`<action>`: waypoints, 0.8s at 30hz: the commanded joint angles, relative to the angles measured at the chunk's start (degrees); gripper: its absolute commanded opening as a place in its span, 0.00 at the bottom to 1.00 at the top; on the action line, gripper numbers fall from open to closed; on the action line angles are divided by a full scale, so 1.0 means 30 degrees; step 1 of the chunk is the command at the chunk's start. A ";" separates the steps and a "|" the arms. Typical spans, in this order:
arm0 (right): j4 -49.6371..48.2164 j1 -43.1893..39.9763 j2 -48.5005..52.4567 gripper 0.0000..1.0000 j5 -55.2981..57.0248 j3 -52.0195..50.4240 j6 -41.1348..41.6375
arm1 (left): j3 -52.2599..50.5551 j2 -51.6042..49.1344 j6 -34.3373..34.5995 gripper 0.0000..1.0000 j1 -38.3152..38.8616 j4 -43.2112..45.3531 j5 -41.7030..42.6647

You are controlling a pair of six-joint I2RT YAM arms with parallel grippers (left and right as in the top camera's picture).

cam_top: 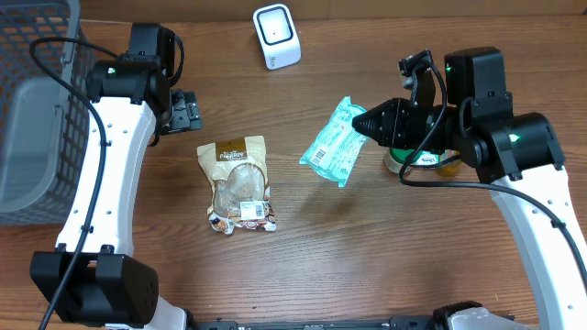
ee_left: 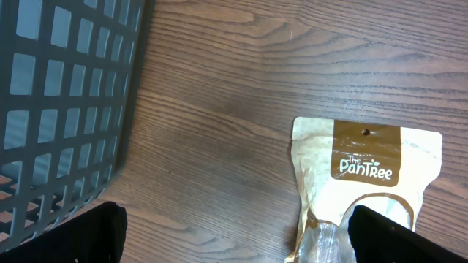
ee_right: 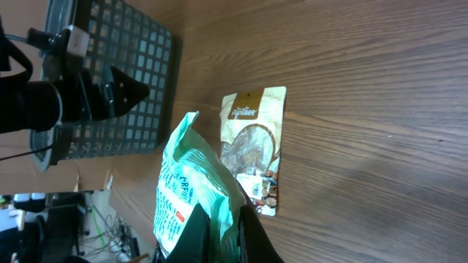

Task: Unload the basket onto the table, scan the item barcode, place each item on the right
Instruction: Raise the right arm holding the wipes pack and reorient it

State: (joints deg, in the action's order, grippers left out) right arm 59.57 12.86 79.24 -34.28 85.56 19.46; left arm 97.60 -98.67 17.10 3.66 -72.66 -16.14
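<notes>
My right gripper (cam_top: pixel 367 122) is shut on the edge of a teal snack packet (cam_top: pixel 335 142), holding it tilted above the table right of centre. In the right wrist view the packet (ee_right: pixel 186 183) is pinched between the dark fingers of that gripper (ee_right: pixel 223 226). A white barcode scanner (cam_top: pixel 277 37) stands at the far edge, apart from the packet. A tan PanTree pouch (cam_top: pixel 240 183) lies flat in the middle. My left gripper (cam_top: pixel 188 110) hangs open just beyond the pouch's top edge. Its wrist view shows the pouch (ee_left: pixel 365 168) by the right finger (ee_left: pixel 409 234), with nothing held.
A grey mesh basket (cam_top: pixel 37 110) fills the left side of the table, close to the left arm; its wall (ee_left: pixel 66 95) also shows in the left wrist view. A jar with a green lid (cam_top: pixel 422 160) stands under the right arm.
</notes>
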 commanded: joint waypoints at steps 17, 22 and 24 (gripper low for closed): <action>-0.0532 0.2011 0.0393 0.04 -0.0437 0.0561 0.0605 | 0.0262 -0.0080 -0.0131 1.00 -0.0087 0.0015 -0.0248; -0.0452 0.2229 0.0525 0.04 -0.1763 0.0561 0.0612 | 0.0262 -0.0080 -0.0131 1.00 -0.0087 0.0015 -0.0248; -0.0452 0.2229 0.0525 0.04 -0.1756 0.0561 0.0597 | 0.0262 -0.0080 -0.0131 1.00 -0.0087 0.0015 -0.0248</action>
State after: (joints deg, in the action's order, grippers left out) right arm 58.52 19.18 81.14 -36.86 85.56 20.97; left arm 97.60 -98.67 17.12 3.66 -72.66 -16.14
